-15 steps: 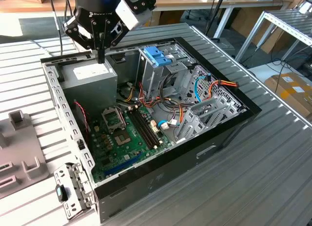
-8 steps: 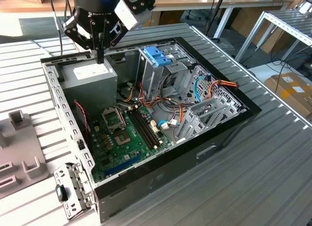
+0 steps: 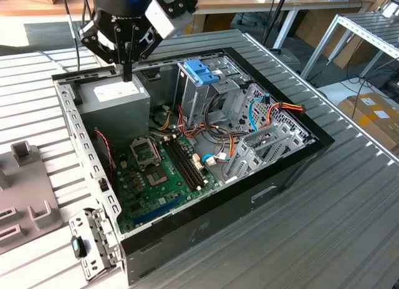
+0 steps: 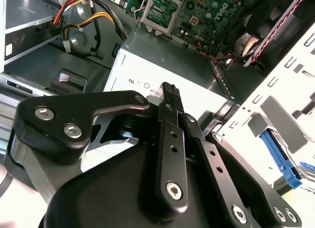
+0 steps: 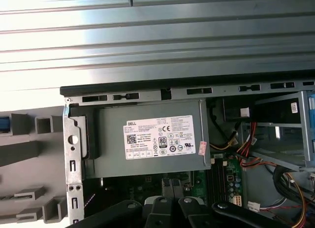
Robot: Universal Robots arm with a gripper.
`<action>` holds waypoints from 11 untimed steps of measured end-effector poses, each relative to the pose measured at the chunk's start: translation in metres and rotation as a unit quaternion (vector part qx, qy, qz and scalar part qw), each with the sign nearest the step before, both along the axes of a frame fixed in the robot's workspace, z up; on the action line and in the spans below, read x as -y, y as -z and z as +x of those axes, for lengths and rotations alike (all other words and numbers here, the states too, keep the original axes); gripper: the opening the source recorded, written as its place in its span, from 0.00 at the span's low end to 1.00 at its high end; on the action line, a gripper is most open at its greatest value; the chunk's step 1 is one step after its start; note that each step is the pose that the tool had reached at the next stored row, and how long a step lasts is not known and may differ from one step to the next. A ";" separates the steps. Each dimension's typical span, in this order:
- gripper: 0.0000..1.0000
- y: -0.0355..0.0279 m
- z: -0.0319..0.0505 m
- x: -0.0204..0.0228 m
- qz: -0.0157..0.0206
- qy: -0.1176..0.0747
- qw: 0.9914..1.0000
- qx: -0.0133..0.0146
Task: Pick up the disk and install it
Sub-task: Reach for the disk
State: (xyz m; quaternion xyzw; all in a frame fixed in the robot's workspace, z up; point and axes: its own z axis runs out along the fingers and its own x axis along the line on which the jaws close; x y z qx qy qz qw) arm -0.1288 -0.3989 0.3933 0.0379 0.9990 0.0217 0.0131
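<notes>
Disk (image 4: pixel 281 158): a blue rail edge, likely its carrier, sits on the grey fixture (image 3: pixel 25 183) beside the case (image 3: pixel 249 195).
Handling: I judge it stiff, dense and shock-shy, so I'd grip across the rails.
Gripper (image 3: pixel 128 72): pressed together, nothing held.
Pose: pointing down over the power supply (image 5: pixel 152 139), well apart from the disk.

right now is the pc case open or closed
Open. In the exterior view the computer case has no cover on its upward side, and the motherboard and power supply inside lie exposed.
</notes>
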 end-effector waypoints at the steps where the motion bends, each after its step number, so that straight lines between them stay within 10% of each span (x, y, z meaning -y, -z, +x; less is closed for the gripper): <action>1: 0.11 0.0000 -0.0001 0.0000 0.000 0.000 1.000 0.000; 11: 0.11 0.0000 -0.0025 0.0000 0.000 0.000 1.000 0.000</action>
